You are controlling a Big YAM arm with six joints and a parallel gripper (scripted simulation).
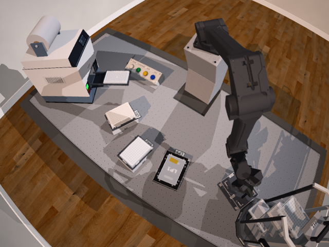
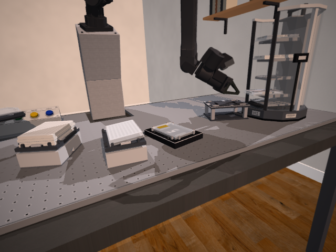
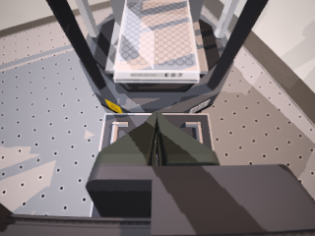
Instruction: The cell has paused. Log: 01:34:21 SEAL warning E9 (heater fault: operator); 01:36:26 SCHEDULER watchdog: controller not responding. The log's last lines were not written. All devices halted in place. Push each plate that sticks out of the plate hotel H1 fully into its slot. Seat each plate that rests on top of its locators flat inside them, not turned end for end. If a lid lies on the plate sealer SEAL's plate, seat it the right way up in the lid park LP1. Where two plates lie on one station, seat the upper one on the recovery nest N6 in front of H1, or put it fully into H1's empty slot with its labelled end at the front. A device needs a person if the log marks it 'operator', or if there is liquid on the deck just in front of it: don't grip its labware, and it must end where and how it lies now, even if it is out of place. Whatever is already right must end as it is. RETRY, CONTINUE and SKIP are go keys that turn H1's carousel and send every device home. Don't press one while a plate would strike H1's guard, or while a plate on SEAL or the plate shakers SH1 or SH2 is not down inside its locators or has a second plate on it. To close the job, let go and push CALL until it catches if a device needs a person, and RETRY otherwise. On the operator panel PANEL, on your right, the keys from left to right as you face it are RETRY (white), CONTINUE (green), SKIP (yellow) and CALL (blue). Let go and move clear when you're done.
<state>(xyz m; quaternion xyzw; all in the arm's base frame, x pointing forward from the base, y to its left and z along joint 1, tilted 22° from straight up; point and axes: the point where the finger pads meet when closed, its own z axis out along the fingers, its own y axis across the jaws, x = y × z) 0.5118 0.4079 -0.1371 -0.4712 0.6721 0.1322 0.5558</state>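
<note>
The lid park [image 1: 159, 177] is showing "LP1" on the lid; the plate hotel's base [image 2: 276, 115] is bearing an "H1" tag.

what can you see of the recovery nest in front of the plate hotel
The recovery nest is a small dark rectangular platform with pale L-shaped corner locators, raised on short light legs above the perforated deck. It stands right in front of the plate hotel, close to its base. No plate lies on it. The gripper, shut and holding nothing, hangs above it without touching, pointed toward a clear plate that sticks out of the hotel's low slot.
</note>
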